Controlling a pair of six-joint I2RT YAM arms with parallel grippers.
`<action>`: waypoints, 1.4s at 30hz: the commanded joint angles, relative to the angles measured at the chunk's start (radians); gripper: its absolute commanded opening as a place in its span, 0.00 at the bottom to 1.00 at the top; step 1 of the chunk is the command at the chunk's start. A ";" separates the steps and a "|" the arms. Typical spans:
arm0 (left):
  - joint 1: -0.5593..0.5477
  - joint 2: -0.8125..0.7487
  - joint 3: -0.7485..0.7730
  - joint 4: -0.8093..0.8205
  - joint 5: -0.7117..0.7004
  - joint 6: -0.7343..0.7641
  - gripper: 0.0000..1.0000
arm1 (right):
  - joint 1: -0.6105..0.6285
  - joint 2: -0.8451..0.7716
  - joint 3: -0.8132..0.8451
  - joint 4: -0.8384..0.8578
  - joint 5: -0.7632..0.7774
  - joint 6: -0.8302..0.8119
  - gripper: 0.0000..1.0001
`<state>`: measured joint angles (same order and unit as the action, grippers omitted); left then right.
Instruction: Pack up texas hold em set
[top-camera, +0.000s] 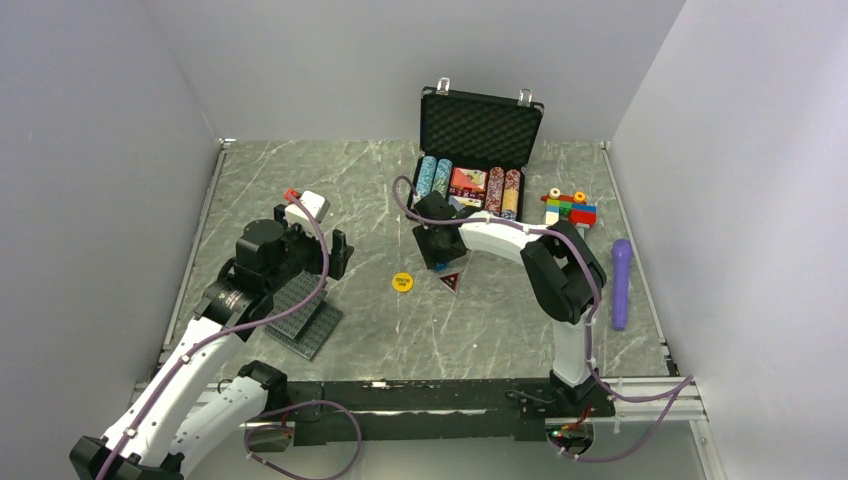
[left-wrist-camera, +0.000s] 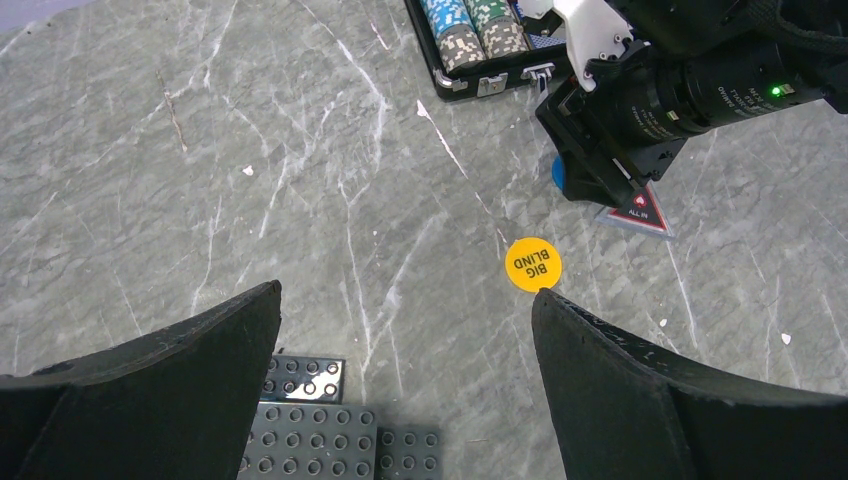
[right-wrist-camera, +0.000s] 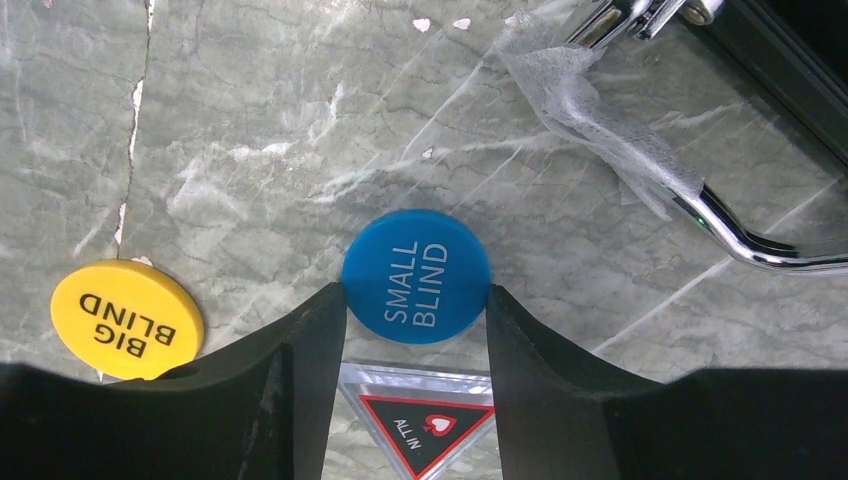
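Observation:
The black briefcase (top-camera: 480, 122) stands open at the back, its foam lid upright, with chip rows (top-camera: 435, 177) and card decks inside. My right gripper (top-camera: 438, 262) is shut on the blue "SMALL BLIND" button (right-wrist-camera: 416, 276), its fingertips pressing on both edges just in front of the case. The red-triangle "ALL IN" button (right-wrist-camera: 428, 425) lies on the table just in front of it. The yellow "BIG BLIND" button (top-camera: 402, 282) lies flat to its left. My left gripper (left-wrist-camera: 406, 290) is open and empty, over the table left of the yellow button (left-wrist-camera: 533, 264).
Dark grey studded plates (top-camera: 305, 310) lie under my left gripper. A colourful toy-block figure (top-camera: 568, 208) stands right of the case. A purple stick-shaped object (top-camera: 621, 283) lies by the right wall. The case's chrome handle (right-wrist-camera: 750, 240) is just beyond my right fingers.

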<state>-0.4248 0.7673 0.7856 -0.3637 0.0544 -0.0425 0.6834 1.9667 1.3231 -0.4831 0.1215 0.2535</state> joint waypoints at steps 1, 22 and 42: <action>0.005 -0.013 0.017 0.029 -0.005 -0.011 0.99 | 0.001 0.016 0.018 -0.020 0.045 -0.016 0.38; 0.004 -0.034 0.009 0.039 -0.016 -0.012 0.99 | -0.132 -0.180 0.173 -0.089 0.054 -0.087 0.26; 0.005 -0.028 0.009 0.038 -0.015 -0.010 0.99 | -0.272 0.179 0.539 -0.085 -0.050 -0.093 0.25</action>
<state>-0.4248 0.7437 0.7853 -0.3584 0.0463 -0.0425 0.4091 2.1067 1.8141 -0.5491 0.0971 0.1638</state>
